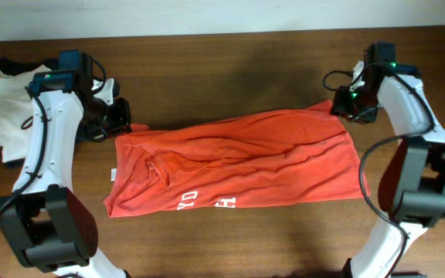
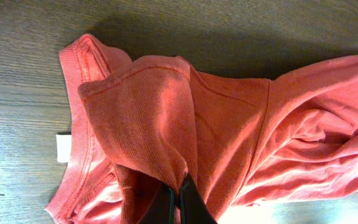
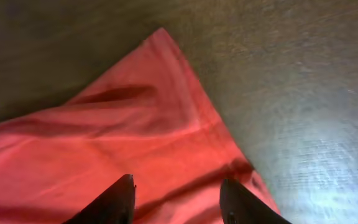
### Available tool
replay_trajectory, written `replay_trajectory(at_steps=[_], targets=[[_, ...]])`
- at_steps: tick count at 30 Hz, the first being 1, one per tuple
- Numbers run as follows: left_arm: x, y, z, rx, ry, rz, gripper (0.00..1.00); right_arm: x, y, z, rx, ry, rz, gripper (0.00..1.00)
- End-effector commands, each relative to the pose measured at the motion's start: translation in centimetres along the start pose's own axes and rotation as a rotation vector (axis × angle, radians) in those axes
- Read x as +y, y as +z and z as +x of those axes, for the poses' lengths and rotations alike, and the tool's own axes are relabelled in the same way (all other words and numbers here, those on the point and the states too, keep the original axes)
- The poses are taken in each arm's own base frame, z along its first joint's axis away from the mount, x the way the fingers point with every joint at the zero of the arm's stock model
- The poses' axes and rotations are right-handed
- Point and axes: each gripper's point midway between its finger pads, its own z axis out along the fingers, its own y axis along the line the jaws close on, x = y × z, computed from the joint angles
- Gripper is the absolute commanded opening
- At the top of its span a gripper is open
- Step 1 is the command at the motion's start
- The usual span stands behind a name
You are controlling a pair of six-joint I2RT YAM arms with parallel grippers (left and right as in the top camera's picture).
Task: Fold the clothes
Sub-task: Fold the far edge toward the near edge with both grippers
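Note:
The orange-red T-shirt [image 1: 238, 162] lies across the middle of the wooden table, folded lengthwise, with white lettering near its front edge. My left gripper [image 1: 119, 117] is at the shirt's far left corner. In the left wrist view its fingers [image 2: 179, 190] are shut on a raised fold of the shirt [image 2: 229, 130] by the collar. My right gripper [image 1: 344, 104] is at the shirt's far right corner. In the right wrist view its fingers [image 3: 176, 190] are open, hovering over the shirt's corner [image 3: 135, 143], holding nothing.
A plain white folded garment [image 1: 6, 108] lies at the far left with a dark garment [image 1: 10, 64] behind it. A white label [image 2: 63, 148] sticks out at the shirt's collar. Bare wood lies in front of the shirt [image 1: 230, 247].

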Motion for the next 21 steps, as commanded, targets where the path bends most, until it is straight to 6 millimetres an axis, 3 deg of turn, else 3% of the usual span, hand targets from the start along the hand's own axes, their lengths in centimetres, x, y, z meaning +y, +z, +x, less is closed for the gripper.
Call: replay_trajectory(at_steps=[1, 13, 21], targets=[[-0.2, -1.1, -0.2, -0.035, 0.029, -0.003, 0.0, -0.4, 2.8, 0.3, 0.042, -0.003, 0.011, 0.47], [-0.2, -1.1, -0.3, -0.041, 0.03, -0.002, 0.0, 0.8, 4.0, -1.1, -0.019, -0.032, -0.021, 0.42], [-0.2, -1.1, -0.3, -0.041, 0.03, -0.002, 0.0, 0.7, 6.4, -0.1, 0.033, -0.032, -0.014, 0.35]])
